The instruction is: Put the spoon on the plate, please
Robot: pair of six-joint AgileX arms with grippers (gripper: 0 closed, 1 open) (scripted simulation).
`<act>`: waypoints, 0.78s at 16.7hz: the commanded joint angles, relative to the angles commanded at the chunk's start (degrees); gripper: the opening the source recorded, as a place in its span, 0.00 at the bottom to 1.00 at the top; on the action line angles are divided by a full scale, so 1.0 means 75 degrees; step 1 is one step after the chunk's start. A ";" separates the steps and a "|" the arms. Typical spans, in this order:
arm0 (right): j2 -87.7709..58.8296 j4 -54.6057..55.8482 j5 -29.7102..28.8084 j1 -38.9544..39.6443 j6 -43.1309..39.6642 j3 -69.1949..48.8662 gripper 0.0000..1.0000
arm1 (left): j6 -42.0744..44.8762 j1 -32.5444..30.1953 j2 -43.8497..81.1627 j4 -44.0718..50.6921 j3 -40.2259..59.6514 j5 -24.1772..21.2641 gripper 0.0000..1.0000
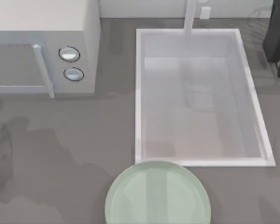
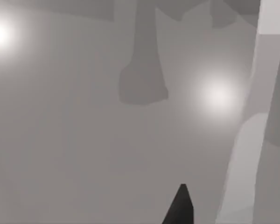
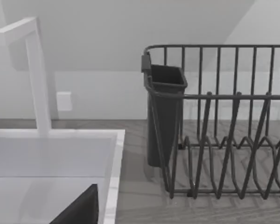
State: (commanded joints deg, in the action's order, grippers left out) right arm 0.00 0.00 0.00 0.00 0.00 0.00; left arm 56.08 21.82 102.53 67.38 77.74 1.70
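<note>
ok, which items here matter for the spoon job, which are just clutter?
Job:
plate, near edge of the counter, bare; no spoon on it

Lying about:
sink
faucet
microwave
dish rack
cutlery holder

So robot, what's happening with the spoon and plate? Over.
Plate at counter's near edge, bare. Spoon not sighted. Left gripper tip over grey counter; right gripper tip near sink and dish rack.

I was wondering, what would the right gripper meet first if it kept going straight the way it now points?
Probably the dark wire dish rack, or the utensil cup on its near end; the right gripper looks over the sink's edge toward them. Depth is unclear.
</note>
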 joint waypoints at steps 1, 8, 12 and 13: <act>0.0000 0.0000 0.0000 0.0000 0.0000 0.0000 1.00 | -0.0233 -0.0037 0.0001 0.0078 -0.0057 0.0000 0.00; 0.0000 0.0000 0.0000 0.0000 0.0000 0.0000 1.00 | -0.3784 -0.1028 0.0190 0.0693 -0.0478 0.0027 0.00; 0.0000 0.0000 0.0000 0.0000 0.0000 0.0000 1.00 | -0.6891 -0.2257 0.0380 0.0875 -0.0573 0.0083 0.00; 0.0000 0.0000 0.0000 0.0000 0.0000 0.0000 1.00 | -0.7741 -0.2631 0.0427 0.0891 -0.0574 0.0102 0.00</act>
State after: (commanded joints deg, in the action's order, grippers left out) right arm 0.00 0.00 0.00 0.00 0.00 0.00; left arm -1.97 2.09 105.73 74.06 73.44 2.46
